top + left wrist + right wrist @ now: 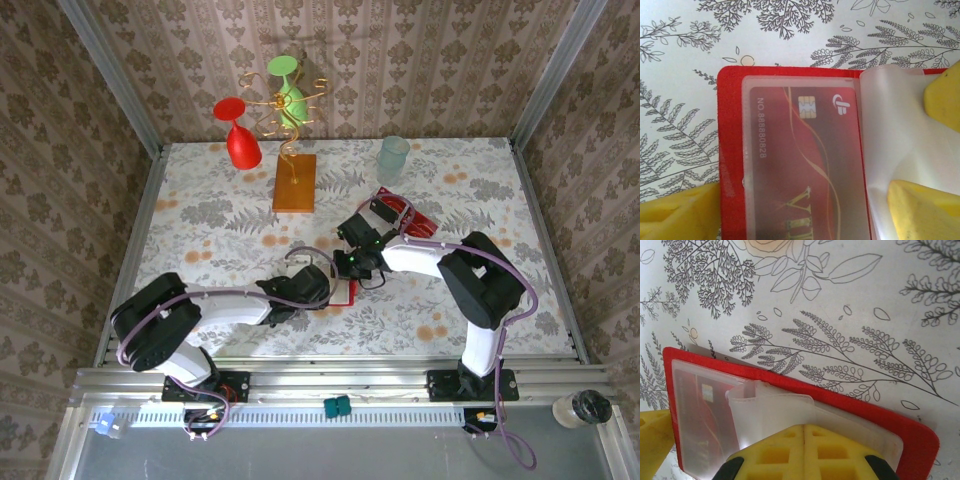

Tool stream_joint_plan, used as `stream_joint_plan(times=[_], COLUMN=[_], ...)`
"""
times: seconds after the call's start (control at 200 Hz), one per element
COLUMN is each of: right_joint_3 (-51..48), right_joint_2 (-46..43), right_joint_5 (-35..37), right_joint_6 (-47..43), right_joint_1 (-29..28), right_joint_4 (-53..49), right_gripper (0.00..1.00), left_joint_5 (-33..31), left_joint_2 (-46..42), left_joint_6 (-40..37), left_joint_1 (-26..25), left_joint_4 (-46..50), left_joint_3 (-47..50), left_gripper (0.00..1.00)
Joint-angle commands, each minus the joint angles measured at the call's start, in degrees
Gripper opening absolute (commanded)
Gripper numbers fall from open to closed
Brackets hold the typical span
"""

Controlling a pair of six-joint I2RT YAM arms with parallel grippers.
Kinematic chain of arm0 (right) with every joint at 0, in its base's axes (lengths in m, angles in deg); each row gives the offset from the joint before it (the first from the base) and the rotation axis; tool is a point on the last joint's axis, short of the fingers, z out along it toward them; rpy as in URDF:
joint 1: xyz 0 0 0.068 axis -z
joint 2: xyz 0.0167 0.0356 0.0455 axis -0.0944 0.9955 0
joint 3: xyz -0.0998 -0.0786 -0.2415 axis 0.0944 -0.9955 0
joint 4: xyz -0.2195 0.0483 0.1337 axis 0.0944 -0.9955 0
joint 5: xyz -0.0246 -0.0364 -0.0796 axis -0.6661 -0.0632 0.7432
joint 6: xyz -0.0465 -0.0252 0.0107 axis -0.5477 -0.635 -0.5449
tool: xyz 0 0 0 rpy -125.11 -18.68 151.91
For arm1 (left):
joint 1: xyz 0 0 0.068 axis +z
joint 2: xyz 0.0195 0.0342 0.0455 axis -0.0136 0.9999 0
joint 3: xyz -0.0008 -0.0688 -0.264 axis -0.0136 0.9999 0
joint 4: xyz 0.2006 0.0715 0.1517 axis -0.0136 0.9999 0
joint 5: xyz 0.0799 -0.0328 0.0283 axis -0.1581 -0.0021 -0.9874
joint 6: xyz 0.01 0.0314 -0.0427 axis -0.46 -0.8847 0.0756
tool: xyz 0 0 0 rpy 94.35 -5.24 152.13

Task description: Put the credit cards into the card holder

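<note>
The card holder (730, 150) lies open on the table (200, 230) between our two arms, flat so that its pockets face up. Our right gripper (805, 435) has its fingers pressed together on a translucent pocket leaf, apparently holding it raised to keep the next slot free. Our left gripper (795, 215) stands wide, one finger just outside the holder's red edge and the other on the leaves, likely to steady it. One card (805, 165) already sits in a clear pocket; more credit cards (420, 222) wait near the right arm.
</note>
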Motion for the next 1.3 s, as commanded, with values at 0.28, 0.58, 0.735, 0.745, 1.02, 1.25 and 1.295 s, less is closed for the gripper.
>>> stream_joint_plan(times=[0.28,0.58,0.735,0.745,1.02,1.25,1.295], right_joint_3=[-1.75,-1.95,-1.82,-1.80,-0.53,-0.01,0.34], right_joint_2=[-3.18,-2.27,-3.83,-3.95,-3.57,-0.93,-0.28], right_joint_5=[0.05,-1.32,-1.50,-1.45,-1.00,-2.15,-2.57], right_joint_6=[0.42,0.36,-0.90,-1.03,-3.61,-3.88,-3.91], right_joint_1=[2.37,2.36,2.34,2.32,1.97,1.51,1.36], right_joint_4=[-0.71,0.20,-0.93,-1.05,-4.27,-4.28,-4.34], right_gripper=[0.35,0.31,0.17,0.16,0.03,0.02,0.02], left_joint_5=[-0.58,-0.58,-0.60,-0.61,-0.59,0.55,0.69], left_joint_2=[-1.43,-2.14,-3.84,-3.99,-6.39,-5.44,-5.12], left_joint_6=[2.35,2.10,1.36,1.31,-0.06,-0.90,-0.99], left_joint_1=[-0.56,-0.66,-0.70,-0.66,-0.74,-0.71,-0.74], left_joint_4=[3.06,2.97,2.73,2.75,2.43,1.74,1.66], left_joint_3=[2.80,2.81,2.46,2.46,2.02,1.54,1.68], left_gripper=[0.84,0.84,0.88,0.89,0.93,0.94,0.94])
